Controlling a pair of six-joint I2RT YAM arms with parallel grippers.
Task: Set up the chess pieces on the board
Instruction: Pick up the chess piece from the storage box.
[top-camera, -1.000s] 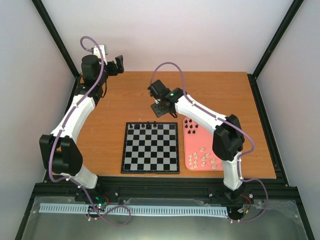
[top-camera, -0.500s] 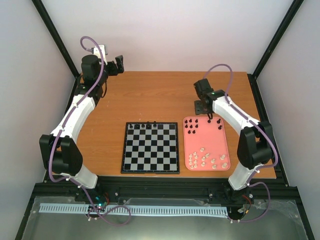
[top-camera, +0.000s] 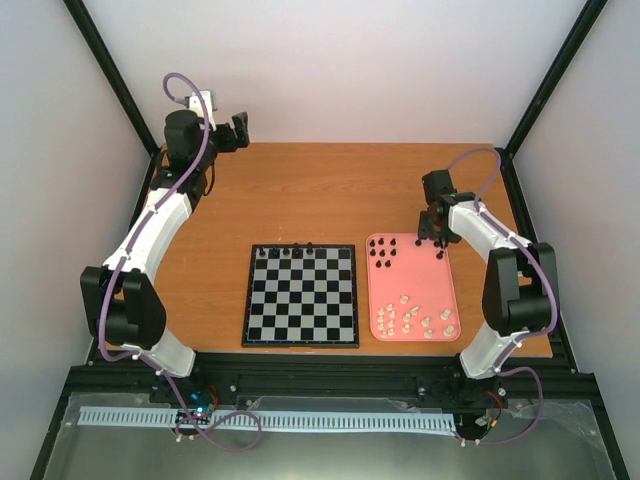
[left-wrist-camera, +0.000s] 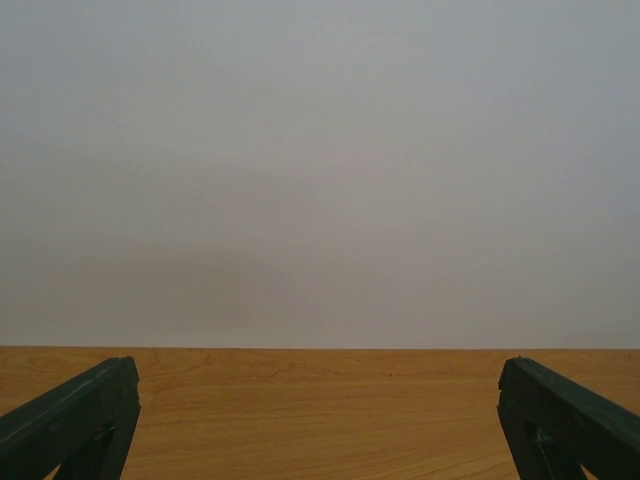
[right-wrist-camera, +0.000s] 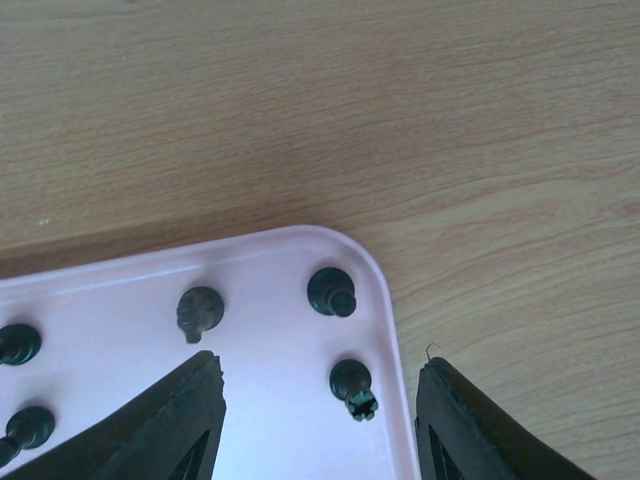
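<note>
Right wrist view first, Lee: what's the right claw (right-wrist-camera: 320, 378) on?

Lee: Nothing. Jaws fairly wide, empty, hanging over the far right corner of the pink rounded plastic tray (right-wrist-camera: 270, 250). 1 small black chess piece (right-wrist-camera: 352, 387) sits between the jaws, nearer the right one, untouched. 2 more black pieces (right-wrist-camera: 333, 290) just beyond it.

Mo: Why there?

Lee: My read: lining up a pick. Dark spares sit in the tray's far end and cream-white pieces (top-camera: 415, 318) in the near end, so colours are split for easy reach.

Mo: Board?

Lee: Flat black-and-grey checked chessboard (top-camera: 300, 300) on the brown wooden desk (top-camera: 300, 190), just left of the tray. A few dark pieces (top-camera: 290, 249) line its far row. Most of the set isn't placed yet.

Mo: And the left claw (left-wrist-camera: 315, 385)?

Lee: Wide, empty, at the far left corner, facing the white wall (left-wrist-camera: 320, 150). Likely kept out of the way.

Mo: Risk?

Lee: Target's close to the tray rim, so the right jaw could catch it. Can't tell if that piece stands upright.
</note>
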